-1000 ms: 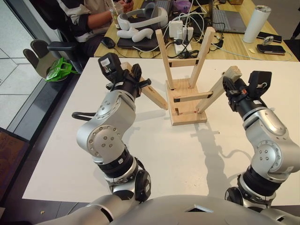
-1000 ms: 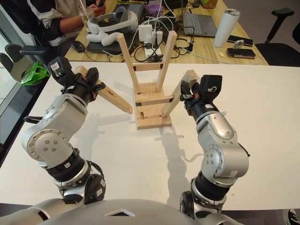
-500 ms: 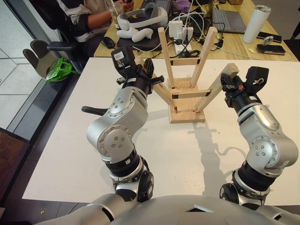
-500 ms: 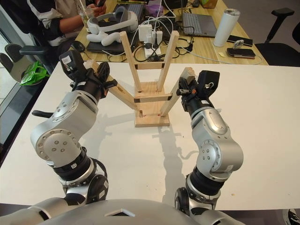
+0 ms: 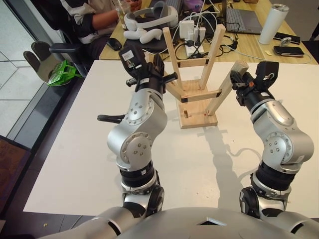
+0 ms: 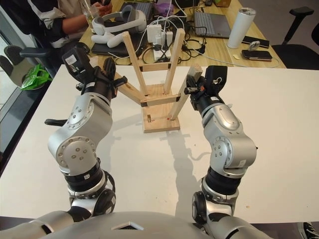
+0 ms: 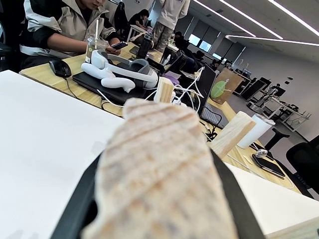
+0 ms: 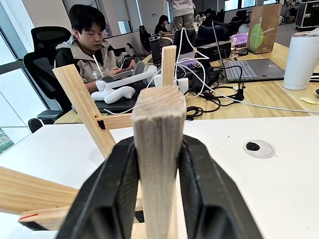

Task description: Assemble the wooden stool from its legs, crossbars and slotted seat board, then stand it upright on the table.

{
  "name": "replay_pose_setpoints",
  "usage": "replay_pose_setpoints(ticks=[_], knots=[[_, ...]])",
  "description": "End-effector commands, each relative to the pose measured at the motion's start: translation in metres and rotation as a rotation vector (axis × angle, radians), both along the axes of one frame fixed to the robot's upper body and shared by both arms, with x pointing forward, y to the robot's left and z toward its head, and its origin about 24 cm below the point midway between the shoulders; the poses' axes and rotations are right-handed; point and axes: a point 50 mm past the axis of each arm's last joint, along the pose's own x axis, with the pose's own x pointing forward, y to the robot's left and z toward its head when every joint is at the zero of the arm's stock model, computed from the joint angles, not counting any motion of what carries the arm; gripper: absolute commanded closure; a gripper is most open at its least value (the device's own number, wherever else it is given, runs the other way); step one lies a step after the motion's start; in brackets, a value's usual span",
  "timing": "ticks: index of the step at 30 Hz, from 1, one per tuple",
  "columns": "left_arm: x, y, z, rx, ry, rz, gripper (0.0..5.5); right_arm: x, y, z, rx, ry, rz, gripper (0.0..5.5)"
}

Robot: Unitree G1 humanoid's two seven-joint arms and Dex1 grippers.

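Observation:
The wooden stool stands upside down on the white table (image 5: pixel 209 174), its seat board (image 5: pixel 198 119) flat and its legs pointing up. Two far legs (image 5: pixel 171 55) are joined by a crossbar (image 5: pixel 193 63). My left gripper (image 5: pixel 158 75) is shut on the top of the near left leg (image 5: pixel 174 92), which leans outward. My right gripper (image 5: pixel 242 82) is shut on the top of the near right leg (image 5: pixel 222 97), also leaning outward. A second crossbar (image 5: pixel 201 96) is joined only to the near right leg. In the right wrist view, black fingers (image 8: pixel 112 189) clamp the leg end (image 8: pixel 158 129).
Behind the table's far edge is a wooden desk with a white headset (image 5: pixel 149 22), cables, a laptop, a white tumbler (image 5: pixel 273 25) and phones (image 5: pixel 288 51). A black handle on my left arm sticks out over the table at the left. The near half of the table is bare.
Both grippers have moved inward and toward the far edge, holding their legs. The two near legs now stand steeper, and the seat board has slid slightly farther away.

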Motion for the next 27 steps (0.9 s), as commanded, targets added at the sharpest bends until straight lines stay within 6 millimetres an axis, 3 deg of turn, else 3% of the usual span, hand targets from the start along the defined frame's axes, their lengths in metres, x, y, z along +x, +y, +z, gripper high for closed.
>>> replay_pose_setpoints(ticks=[1, 13, 21, 27], knots=[[-0.021, 0.002, -0.067, -0.071, 0.324, 0.057, 4.49, 0.003, 0.007, -0.002, 0.002, 0.019, 0.044, 4.5], [-0.021, 0.0, -0.063, -0.083, 0.325, 0.047, 4.49, 0.001, 0.012, 0.011, 0.06, -0.062, 0.066, 4.5], [-0.019, 0.004, -0.056, -0.08, 0.303, 0.058, 4.49, -0.002, 0.014, 0.022, 0.1, -0.121, 0.1, 3.11], [-0.018, 0.007, -0.051, -0.09, 0.277, 0.09, 4.49, -0.001, 0.013, 0.036, 0.168, -0.186, 0.09, 2.94]])
